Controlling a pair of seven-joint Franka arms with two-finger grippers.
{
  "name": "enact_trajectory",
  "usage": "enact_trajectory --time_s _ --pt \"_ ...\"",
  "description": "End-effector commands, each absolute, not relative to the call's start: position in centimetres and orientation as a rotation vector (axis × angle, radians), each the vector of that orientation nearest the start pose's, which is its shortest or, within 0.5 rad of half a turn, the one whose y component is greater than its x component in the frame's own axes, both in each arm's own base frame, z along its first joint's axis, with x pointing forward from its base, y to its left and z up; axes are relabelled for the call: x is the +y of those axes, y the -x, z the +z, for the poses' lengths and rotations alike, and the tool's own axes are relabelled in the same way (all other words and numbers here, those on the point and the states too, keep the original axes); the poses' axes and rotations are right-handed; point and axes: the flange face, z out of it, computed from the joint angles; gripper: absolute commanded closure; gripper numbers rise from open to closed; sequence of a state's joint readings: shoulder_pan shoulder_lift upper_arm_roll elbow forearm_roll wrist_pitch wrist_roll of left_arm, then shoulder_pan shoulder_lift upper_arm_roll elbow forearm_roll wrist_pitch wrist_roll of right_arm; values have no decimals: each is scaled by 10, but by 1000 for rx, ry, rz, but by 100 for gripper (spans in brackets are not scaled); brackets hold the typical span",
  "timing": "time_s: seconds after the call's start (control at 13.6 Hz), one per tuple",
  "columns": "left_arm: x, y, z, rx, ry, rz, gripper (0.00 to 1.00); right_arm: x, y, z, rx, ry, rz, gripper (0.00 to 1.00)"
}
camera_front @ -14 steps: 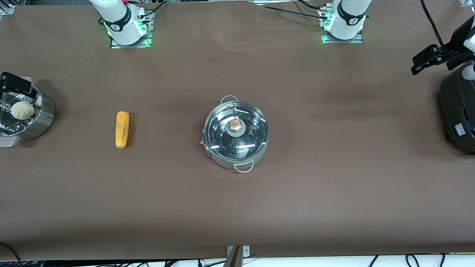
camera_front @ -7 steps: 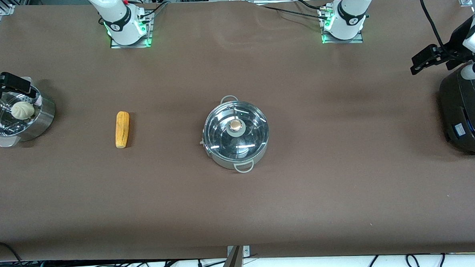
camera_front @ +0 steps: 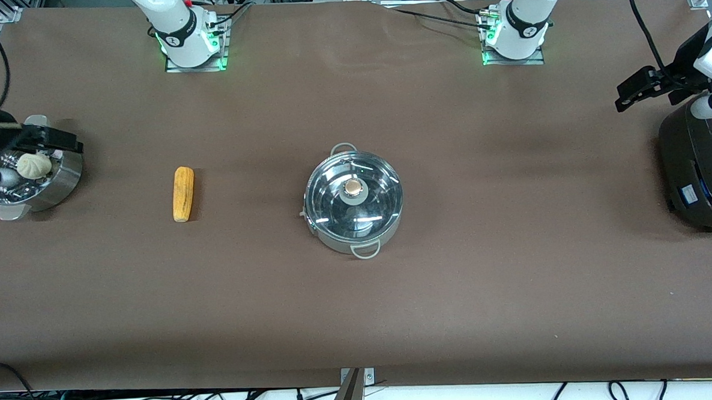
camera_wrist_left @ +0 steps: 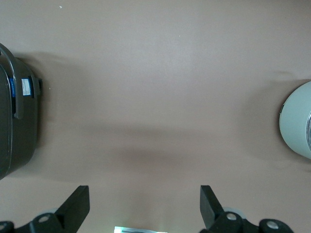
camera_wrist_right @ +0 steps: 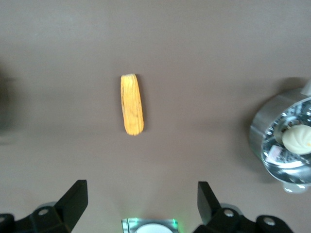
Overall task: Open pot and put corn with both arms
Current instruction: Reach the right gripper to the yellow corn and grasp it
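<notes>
The pot [camera_front: 353,202] stands near the middle of the table [camera_front: 516,289], its clear glass lid [camera_front: 353,192] seated on it with the small round knob [camera_front: 352,188] at the centre. One loop handle points toward the edge where the robot bases stand, the other toward the front camera's edge. The corn [camera_front: 182,194] lies flat on the table, well apart from the pot, toward the right arm's end; it runs lengthwise from the bases' edge toward the camera's edge. In the right wrist view the corn [camera_wrist_right: 131,104] lies on bare table with nothing touching it.

At the right arm's end of the table sits the perforated steel steamer pot [camera_front: 66,176] with a white bun [camera_front: 33,165] in it. The right gripper [camera_front: 44,138] hangs high over the table to the side of this steamer pot, toward the middle; its jaws are spread wide and hold nothing (the right wrist view shows both fingers [camera_wrist_right: 75,198] far apart).

At the left arm's end of the table stands the big black cooker [camera_front: 700,173]. The left gripper [camera_front: 636,88] is over the table just beside the cooker's top, its jaws also spread wide and holding nothing, as the fingers [camera_wrist_left: 77,204] in the left wrist view show.
</notes>
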State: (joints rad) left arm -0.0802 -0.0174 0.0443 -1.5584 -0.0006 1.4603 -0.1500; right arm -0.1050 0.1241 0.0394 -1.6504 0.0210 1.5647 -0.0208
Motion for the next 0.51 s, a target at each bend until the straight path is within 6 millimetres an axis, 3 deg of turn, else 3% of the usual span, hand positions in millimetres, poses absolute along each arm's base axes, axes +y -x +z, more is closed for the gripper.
enact_trajectory --time_s 0.0,0.44 --pt "-20 -538 638 -148 3137 126 0 -14 -572 474 174 3118 274 0" --pt "-20 -538 638 -151 3137 126 0 14 -546 374 230 3126 275 0"
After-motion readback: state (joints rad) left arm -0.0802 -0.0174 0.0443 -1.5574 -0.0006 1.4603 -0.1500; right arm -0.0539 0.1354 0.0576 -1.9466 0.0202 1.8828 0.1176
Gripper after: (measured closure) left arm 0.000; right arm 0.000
